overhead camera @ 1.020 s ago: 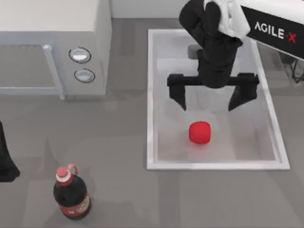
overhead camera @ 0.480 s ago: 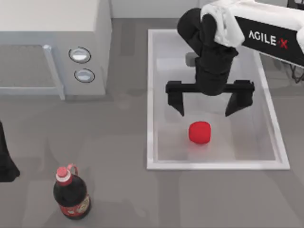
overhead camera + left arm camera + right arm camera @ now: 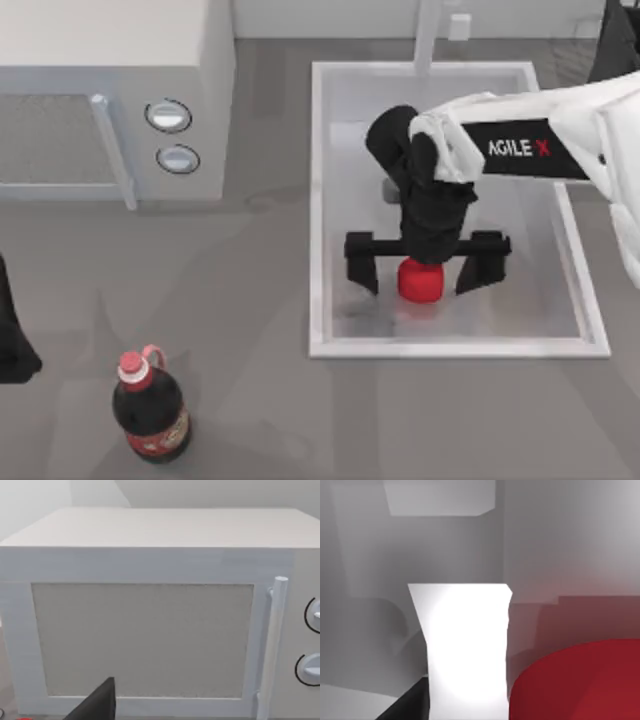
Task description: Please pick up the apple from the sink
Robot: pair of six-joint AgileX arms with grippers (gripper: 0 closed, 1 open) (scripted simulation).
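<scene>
- Right gripper [image 3: 428, 277] — fingers spread wide, at three and nine o'clock of the apple [image 3: 421, 283] between them, inside the sink [image 3: 318, 210].
- Left arm parked at table's left edge.

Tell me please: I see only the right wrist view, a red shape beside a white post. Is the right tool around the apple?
Observer: Yes. In the top view the right tool is open, with one finger on each side of the apple, low inside the sink.
Operator: Is some other thing close to the apple?
Observer: The cola bottle stands on the table outside the sink, toward the top view's left.
Operator: And where is the left arm?
Observer: The left arm is parked at the table's left edge, and its wrist view faces the microwave.
</scene>
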